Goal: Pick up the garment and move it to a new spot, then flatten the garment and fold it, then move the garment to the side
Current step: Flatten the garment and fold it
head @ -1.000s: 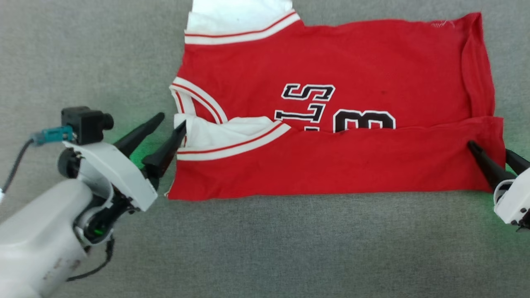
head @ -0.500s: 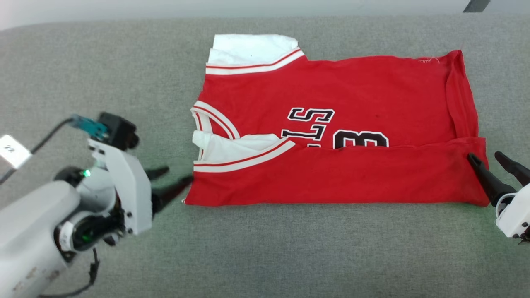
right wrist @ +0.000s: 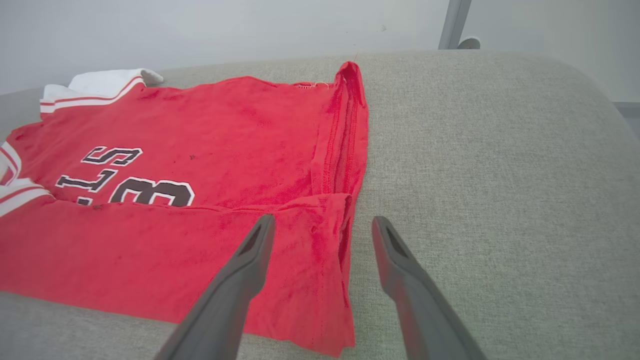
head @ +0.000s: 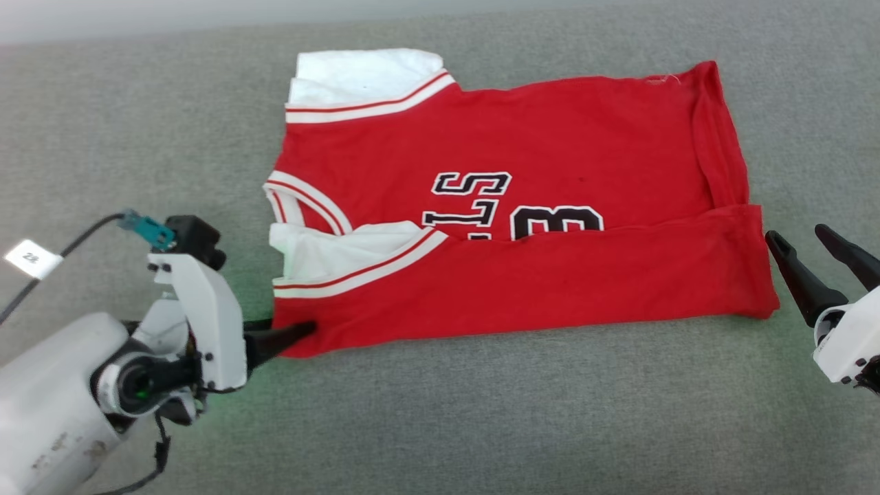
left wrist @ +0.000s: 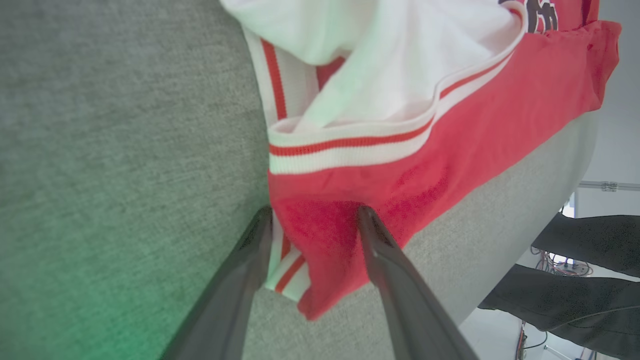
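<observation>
Your shirt point(head: 550, 137) lies spread on the grey padded bench point(head: 481, 426), close to its far edge. The neck points toward the bench's left end and the hem toward its right end. The long side nearest the robot is folded over the front. It makes a red band along the shirt's whole length and hides the lower half of the black lettering point(head: 512, 206). One white sleeve point(head: 357, 79) lies flat, pointing at the far edge. The other sleeve point(head: 330, 251) is tucked partly under the folded band, beside the striped collar point(head: 302, 199).

Your left claw point(left wrist: 314, 210) is down at the shirt's near-left corner. Its jaws stand apart, and in the left wrist view that corner of red cloth lies between the two fingers point(left wrist: 395, 280). A bit of striped trim shows just inside one of them. The fingers are not pressed onto the cloth. You cannot tell whether the tips touch the bench.

Your right claw point(head: 795, 234) sits just off the shirt's right end, level with the folded band, with its jaws wide apart. In the right wrist view one finger hangs over the hem edge of the band and the other over bare bench. Whether either finger touches anything is not clear.
</observation>
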Tool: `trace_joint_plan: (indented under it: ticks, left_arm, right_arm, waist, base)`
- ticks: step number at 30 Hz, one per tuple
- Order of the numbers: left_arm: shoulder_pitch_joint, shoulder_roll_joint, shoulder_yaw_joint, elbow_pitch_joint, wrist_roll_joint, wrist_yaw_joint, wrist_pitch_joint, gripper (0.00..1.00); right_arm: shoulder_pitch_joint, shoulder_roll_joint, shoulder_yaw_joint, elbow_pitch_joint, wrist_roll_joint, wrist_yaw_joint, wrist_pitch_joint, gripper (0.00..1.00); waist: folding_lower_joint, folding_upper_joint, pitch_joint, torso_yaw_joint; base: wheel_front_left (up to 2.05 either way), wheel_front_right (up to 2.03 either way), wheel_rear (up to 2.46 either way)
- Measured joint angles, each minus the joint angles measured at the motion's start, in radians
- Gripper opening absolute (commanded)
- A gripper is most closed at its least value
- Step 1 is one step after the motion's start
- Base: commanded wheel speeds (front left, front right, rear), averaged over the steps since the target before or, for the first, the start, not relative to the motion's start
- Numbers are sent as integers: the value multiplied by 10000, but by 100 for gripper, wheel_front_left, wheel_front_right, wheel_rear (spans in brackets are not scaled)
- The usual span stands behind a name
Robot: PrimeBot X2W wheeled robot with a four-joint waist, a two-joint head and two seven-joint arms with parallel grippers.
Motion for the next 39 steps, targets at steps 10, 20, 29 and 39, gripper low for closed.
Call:
trace_joint_plan:
  ticks: [10, 20, 29, 39]
  left_arm:
    - [-110, -190, 107, 640, -259, -692, 226, 0]
    - [-500, -579, 113, 462, 234, -880, 19, 0]
    - [-671, -920, 161, 508, 414, -1053, -267, 0]
    - [260, -291, 125, -424, 470, -1174, -980, 0]
  right_arm:
    - [-108, -439, 290, 56, 19, 0, 690, 100]
    - [-1409, -1371, 1722, 859, 305, 0, 3937, 100]
    - [-2243, -1783, 2280, 1455, 560, -2, 4640, 0]
    - [-1515, -2226, 2431, 1074, 1116, 0, 4163, 0]
  waist:
    - [0, 0, 239, -259]
    - [0, 0, 604, 151]
    - [0, 0, 959, 636]
    - [0, 0, 512, 745]
  base:
    - [0, 0, 0]
    - [0, 0, 0]
    - [0, 0, 0]
    - [0, 0, 0]
